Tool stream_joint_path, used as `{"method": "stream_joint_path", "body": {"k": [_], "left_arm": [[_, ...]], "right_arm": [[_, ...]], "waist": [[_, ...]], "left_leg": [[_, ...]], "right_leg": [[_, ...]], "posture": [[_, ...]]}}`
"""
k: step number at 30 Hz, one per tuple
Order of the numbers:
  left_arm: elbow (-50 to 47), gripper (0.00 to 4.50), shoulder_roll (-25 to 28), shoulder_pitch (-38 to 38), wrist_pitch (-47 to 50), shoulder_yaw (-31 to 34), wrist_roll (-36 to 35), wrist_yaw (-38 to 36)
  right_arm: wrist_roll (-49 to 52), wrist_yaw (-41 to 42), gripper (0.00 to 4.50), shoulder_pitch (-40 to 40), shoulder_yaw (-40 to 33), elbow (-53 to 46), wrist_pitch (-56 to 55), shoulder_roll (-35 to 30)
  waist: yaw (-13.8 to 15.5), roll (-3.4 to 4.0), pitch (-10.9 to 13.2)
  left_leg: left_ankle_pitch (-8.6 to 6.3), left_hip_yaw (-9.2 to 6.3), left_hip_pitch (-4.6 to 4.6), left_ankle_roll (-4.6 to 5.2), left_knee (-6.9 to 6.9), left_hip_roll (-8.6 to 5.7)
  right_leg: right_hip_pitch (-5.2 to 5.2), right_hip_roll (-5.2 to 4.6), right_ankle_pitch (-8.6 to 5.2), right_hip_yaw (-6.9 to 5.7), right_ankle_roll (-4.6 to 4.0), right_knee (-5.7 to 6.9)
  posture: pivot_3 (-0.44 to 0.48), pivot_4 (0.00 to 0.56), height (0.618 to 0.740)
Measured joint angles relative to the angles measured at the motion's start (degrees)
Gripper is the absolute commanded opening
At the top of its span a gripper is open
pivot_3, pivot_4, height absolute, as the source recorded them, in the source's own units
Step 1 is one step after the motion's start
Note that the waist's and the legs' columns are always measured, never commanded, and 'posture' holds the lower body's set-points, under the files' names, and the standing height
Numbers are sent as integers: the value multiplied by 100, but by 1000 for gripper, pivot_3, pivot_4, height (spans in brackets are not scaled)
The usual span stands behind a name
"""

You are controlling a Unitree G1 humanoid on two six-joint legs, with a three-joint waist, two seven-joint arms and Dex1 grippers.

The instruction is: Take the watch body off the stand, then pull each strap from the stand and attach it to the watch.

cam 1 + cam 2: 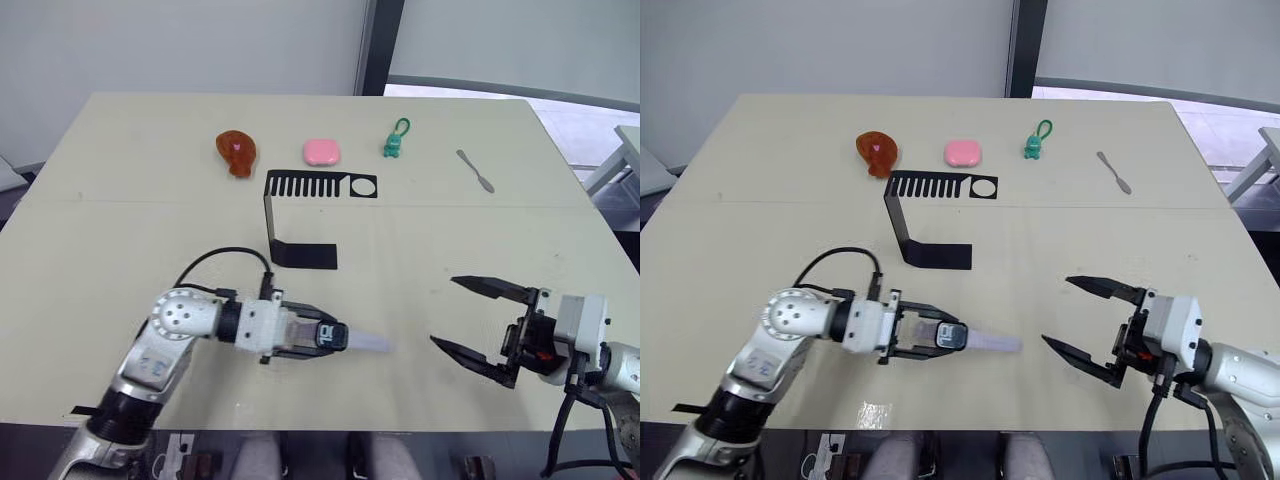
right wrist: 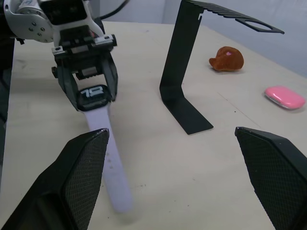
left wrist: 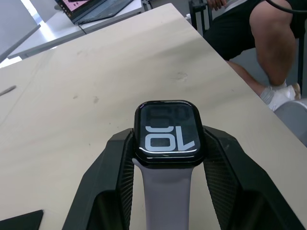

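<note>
My left gripper (image 1: 335,337) is shut on the watch body (image 1: 327,337), a small black case with light digits (image 3: 167,132), pinched at its sides well above the near table. A pale strap (image 1: 370,343) runs from the body toward my right gripper, its free end in the air above the table (image 2: 115,177). Another pale strap (image 3: 165,196) runs from the body back between the left fingers. My right gripper (image 1: 445,311) is open and holds nothing, a short way to the right of the strap's tip. The black stand (image 1: 300,255) is upright mid-table with its slotted top bar bare.
Along the far side lie a brown-orange lump (image 1: 237,152), a pink case (image 1: 321,152), a green keychain figure (image 1: 395,143) and a grey spatula-like tool (image 1: 476,170). A seated person's legs (image 3: 268,43) are beyond the table edge.
</note>
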Motion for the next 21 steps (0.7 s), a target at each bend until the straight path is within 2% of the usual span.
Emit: {"method": "stream_joint_path", "body": {"k": [4, 6, 11, 16, 21], "left_arm": [[408, 1583, -361, -172, 735, -449, 470, 477], [440, 1583, -360, -159, 817, -544, 603, 591], [395, 1583, -39, 170, 834, -436, 691, 743], [236, 1583, 70, 361, 818, -296, 680, 843], [181, 1583, -142, 394, 834, -302, 632, 950]], "right_arm": [[-37, 217, 4461, -2, 122, -3, 53, -33], [-41, 288, 4461, 56, 136, -17, 116, -47], [-40, 389, 4461, 137, 135, -67, 190, -56], [-61, 507, 4461, 131, 146, -69, 262, -57], [-138, 658, 4461, 89, 160, 9, 265, -59]], "waist": [[-21, 0, 0], [-23, 0, 0], [-25, 0, 0], [-8, 0, 0], [-7, 0, 0]], "left_leg": [[1, 2, -1, -2, 0, 4], [2, 1, 0, -4, -1, 6], [2, 1, 1, -5, -2, 8], [1, 0, 0, -2, -1, 4], [1, 0, 0, -2, 1, 3]], "right_leg": [[-4, 5, 0, 1, 0, 2], [-6, 3, 0, 3, 0, 3], [-6, -2, 0, 3, 0, 4], [-3, -9, 0, 1, 0, 3], [-2, -7, 0, 1, 0, 3]], "posture": [[0, 150, 740], [0, 150, 740], [0, 150, 740], [0, 150, 740], [0, 150, 740]]}}
